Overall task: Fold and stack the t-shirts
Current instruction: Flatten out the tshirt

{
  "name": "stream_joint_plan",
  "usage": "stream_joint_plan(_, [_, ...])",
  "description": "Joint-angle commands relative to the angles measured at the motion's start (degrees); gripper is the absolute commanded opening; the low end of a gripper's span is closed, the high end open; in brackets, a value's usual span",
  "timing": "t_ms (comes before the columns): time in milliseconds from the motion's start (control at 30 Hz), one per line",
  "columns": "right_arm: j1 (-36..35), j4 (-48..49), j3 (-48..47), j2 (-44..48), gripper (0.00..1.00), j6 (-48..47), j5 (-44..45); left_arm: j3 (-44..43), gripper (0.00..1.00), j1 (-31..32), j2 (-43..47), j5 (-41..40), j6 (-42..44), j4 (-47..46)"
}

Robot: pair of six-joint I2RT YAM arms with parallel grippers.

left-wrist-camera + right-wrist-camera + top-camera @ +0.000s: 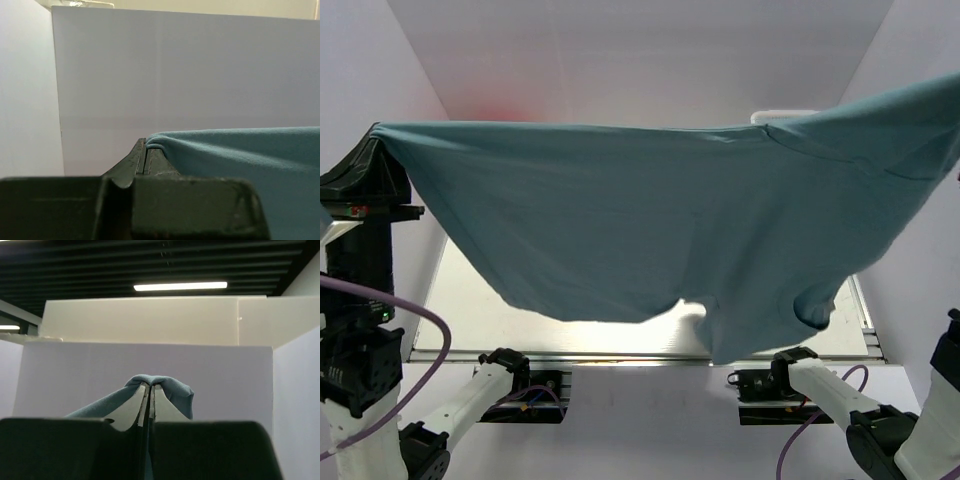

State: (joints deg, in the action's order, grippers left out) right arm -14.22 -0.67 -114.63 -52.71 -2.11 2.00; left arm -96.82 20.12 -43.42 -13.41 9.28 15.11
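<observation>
A dusty teal-blue t-shirt [650,225] hangs spread wide in the air, high above the table and close to the top camera. My left gripper [372,140] is shut on its left corner; in the left wrist view the fingertips [145,146] pinch a fold of the cloth [240,155]. The shirt's right end runs off the top view's right edge, and my right gripper is hidden there. In the right wrist view the right gripper [151,386] is shut on a bunched bit of the teal cloth [175,390]. The shirt's lower edge sags toward the front, with a sleeve [815,305] drooping.
White enclosure walls stand on the left, back and right. The pale table top [470,310] shows under the shirt. A faint pink blur [500,105] lies at the back left and a white object's edge [782,116] at the back right. Both arm bases [520,385] sit at the near edge.
</observation>
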Motion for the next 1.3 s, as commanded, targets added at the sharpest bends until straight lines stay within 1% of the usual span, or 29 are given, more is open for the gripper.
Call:
stream_joint_plan(0, [0.24, 3.21, -2.97, -0.20, 0.00, -0.44, -0.84, -2.06, 0.00, 0.01, -0.09, 0.84, -1.36, 2.63])
stream_joint_plan(67, [0.07, 4.09, -2.62, -0.03, 0.00, -0.01, -1.38, -2.76, 0.00, 0.01, 0.44, 1.37, -1.37, 2.64])
stream_joint_plan(100, [0.15, 4.27, -2.18, 0.15, 0.00, -0.09, -3.30, -2.76, 0.00, -0.51, 0.44, 1.37, -1.37, 3.16])
stream_joint_plan(167, [-0.11, 4.10, -1.13, 0.15, 0.00, -0.09, -3.06, -2.76, 0.00, -0.52, 1.05, 1.37, -1.37, 3.17])
stream_joint_plan(233, [0.07, 4.27, 0.89, 0.67, 0.00, -0.26, -2.53, -0.49, 0.00, -0.52, 1.06, 1.37, -1.90, 3.17])
stream_joint_plan(300, [0.16, 5.05, 5.88, 1.64, 0.00, -0.35, -2.79, 1.71, 0.00, -0.52, 1.58, 0.67, -1.90, 2.46])
stream_joint_plan(367, [0.16, 6.55, 9.41, 2.69, 0.00, -0.79, -3.92, 6.01, 0.00, -0.52, 1.58, -2.22, -1.90, 0.80])
stream_joint_plan(400, [0.16, 7.69, 14.12, 3.66, 0.00, -1.05, -4.28, 7.85, 0.00, -0.52, 1.58, -3.80, -1.90, -0.08])
stream_joint_plan(433, [0.07, 7.70, 15.47, 3.84, 0.00, -0.79, -4.81, 11.87, 0.00, -0.52, 1.58, -7.56, -1.90, -0.95])
stream_joint_plan(500, [0.16, 7.96, 21.69, 5.16, 0.00, -0.70, -5.16, 16.11, 0.00, 0.18, 1.58, -11.97, -2.42, -3.85])
stream_joint_plan(533, [0.33, 8.57, 23.64, 5.51, 0.00, -0.36, -4.38, 20.74, 0.00, 0.18, 0.97, -15.47, -2.42, -5.08])
stream_joint_plan(567, [0.07, 10.23, 27.75, 6.82, 0.00, 0.17, -4.11, 25.14, 0.00, 0.18, 0.97, -18.12, -2.42, -7.44])
stream_joint_plan(600, [0.07, 10.25, 29.79, 7.44, 0.00, 0.18, -4.11, 27.10, 0.00, 0.18, 0.27, -19.71, -3.55, -8.25])
stream_joint_plan(667, [0.07, 12.88, 38.65, 8.84, 0.00, 1.14, -4.02, 30.79, 0.00, 0.18, -0.43, -21.65, -6.27, -10.53])
stream_joint_plan(700, [0.07, 15.15, 40.52, 9.20, 0.00, 1.40, -4.11, 34.64, 0.00, -0.34, -1.05, -21.66, -6.81, -11.76])
stream_joint_plan(767, [0.07, 15.87, 47.19, 9.20, 0.00, 3.25, -4.02, 37.74, 0.00, -0.34, -2.36, -21.66, -6.82, -14.13])
stream_joint_plan(800, [0.07, 16.22, 48.35, 8.94, 0.00, 3.34, -4.02, 39.75, 0.00, -0.34, -4.55, -21.66, -7.43, -14.15])
stream_joint_plan(900, [0.07, 19.46, 53.80, 6.22, 0.00, 2.73, -3.93, 42.49, 0.00, -0.34, -8.42, -25.07, -7.43, -16.15])
stream_joint_plan(933, [0.24, 20.78, 56.51, 3.95, 0.00, 2.55, -4.02, 43.11, 0.00, -0.87, -10.96, -25.09, -7.43, -16.86])
stream_joint_plan(1000, [0.07, 22.81, 57.93, 1.49, 0.00, 2.37, -4.46, 44.34, 0.00, -0.87, -13.61, -25.61, -7.43, -19.14])
stream_joint_plan(1033, [0.07, 24.29, 60.29, -0.27, 0.00, 2.37, -4.81, 44.34, 0.00, -0.87, -14.93, -25.61, -7.43, -19.77])
stream_joint_plan(1067, [0.07, 25.53, 61.18, -2.38, 0.00, 2.29, -5.07, 44.34, 0.00, -0.87, -17.99, -25.61, -7.43, -20.29])
stream_joint_plan(1167, [0.24, 26.07, 60.75, -8.52, 0.00, 2.37, -4.03, 42.95, 0.00, -2.09, -22.92, -25.61, -7.43, -21.53])
stream_joint_plan(1200, [0.16, 26.07, 60.40, -9.68, 0.00, 2.46, -3.15, 42.94, 0.00, -2.10, -26.51, -24.92, -7.43, -22.23])
stream_joint_plan(1233, [0.24, 26.07, 59.44, -13.52, 0.00, 2.37, -2.62, 41.37, 0.00, -2.80, -28.46, -23.78, -7.95, -22.23])
stream_joint_plan(1267, [0.16, 26.24, 59.00, -14.95, 0.00, 2.72, -2.27, 40.57, 0.00, -3.67, -30.48, -23.25, -7.96, -22.23])
